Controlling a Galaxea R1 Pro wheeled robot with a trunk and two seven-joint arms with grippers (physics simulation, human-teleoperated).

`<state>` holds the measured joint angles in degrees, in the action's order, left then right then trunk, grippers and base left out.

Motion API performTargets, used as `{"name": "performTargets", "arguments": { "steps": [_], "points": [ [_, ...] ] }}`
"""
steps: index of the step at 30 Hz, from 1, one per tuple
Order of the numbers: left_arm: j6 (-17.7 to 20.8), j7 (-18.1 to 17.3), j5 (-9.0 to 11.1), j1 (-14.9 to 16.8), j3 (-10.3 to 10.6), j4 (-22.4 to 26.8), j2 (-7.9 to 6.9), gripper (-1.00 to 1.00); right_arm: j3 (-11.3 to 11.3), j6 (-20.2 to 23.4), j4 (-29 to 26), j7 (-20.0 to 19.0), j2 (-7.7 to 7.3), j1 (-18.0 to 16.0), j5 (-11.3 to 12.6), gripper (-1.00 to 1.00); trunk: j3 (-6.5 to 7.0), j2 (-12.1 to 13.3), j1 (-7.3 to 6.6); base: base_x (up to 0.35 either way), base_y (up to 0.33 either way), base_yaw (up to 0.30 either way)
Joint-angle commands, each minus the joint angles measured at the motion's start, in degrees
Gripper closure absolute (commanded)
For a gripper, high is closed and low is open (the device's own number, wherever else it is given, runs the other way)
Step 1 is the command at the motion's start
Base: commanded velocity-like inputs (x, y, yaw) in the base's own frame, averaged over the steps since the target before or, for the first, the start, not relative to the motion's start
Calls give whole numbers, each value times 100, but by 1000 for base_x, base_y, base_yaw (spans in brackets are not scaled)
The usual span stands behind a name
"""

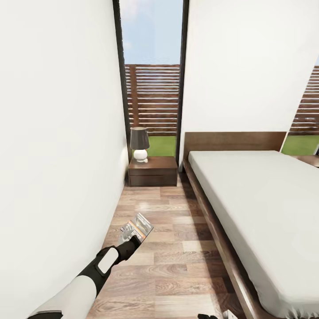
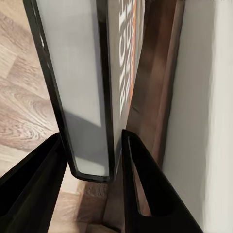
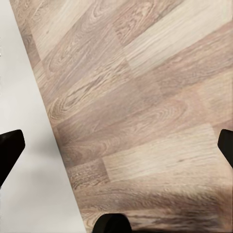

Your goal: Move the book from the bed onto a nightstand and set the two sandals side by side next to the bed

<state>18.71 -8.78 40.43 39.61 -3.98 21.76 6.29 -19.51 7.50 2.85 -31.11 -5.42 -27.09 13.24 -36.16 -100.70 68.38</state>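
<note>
Head view puts you in the aisle between the white wall and the bed (image 1: 261, 208), facing the nightstand (image 1: 152, 171) that stands beside the headboard, under the tall window (image 1: 153, 75). Your left claw (image 1: 134, 240) is pinching the book (image 1: 136, 227) and holds it above the wood floor (image 1: 173, 266), well short of the nightstand and on the wall side of the bed. From the left wrist you see the book's lower edge (image 2: 92, 145) clamped between the two black fingers (image 2: 141, 189), its pale page block toward one finger and the orange-lettered cover toward the other; the hold looks firm.

Your right claw (image 3: 116, 145) is spread wide with nothing between its fingers, looking down at bare planks beside a pale surface.

Judging from this, the book is off the bed but not yet delivered. The nightstand's top is partly taken by a lamp (image 1: 140, 144) with a dark shade and white base, so you will likely want the bare part of the top in front of or beside that lamp. After that, both sandals remain to be found and set side by side next to the bed, so most of the task is still ahead of you.
</note>
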Motion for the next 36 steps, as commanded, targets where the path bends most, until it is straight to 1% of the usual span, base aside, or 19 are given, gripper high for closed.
{"name": "performTargets", "arguments": {
  "steps": [1,9,16,36],
  "points": [
    [45,-14,27,3,-41,4,0,100,-9,35,14,-17,-5,-7,63,-100,-6,-3,1,154,0,0],
    [43,-18,27,3,-34,4,-12,100,-9,33,14,-16,-11,-7,72,-100,-6,-3,1,158,0,0],
    [21,-9,27,3,-33,4,10,100,-9,28,14,-12,-12,-7,72,-100,-6,-3,1,160,-5,0],
    [35,-9,27,3,-33,4,13,100,-9,23,14,-1,3,-7,66,-100,-6,-3,1,156,-63,0]
  ]
}}
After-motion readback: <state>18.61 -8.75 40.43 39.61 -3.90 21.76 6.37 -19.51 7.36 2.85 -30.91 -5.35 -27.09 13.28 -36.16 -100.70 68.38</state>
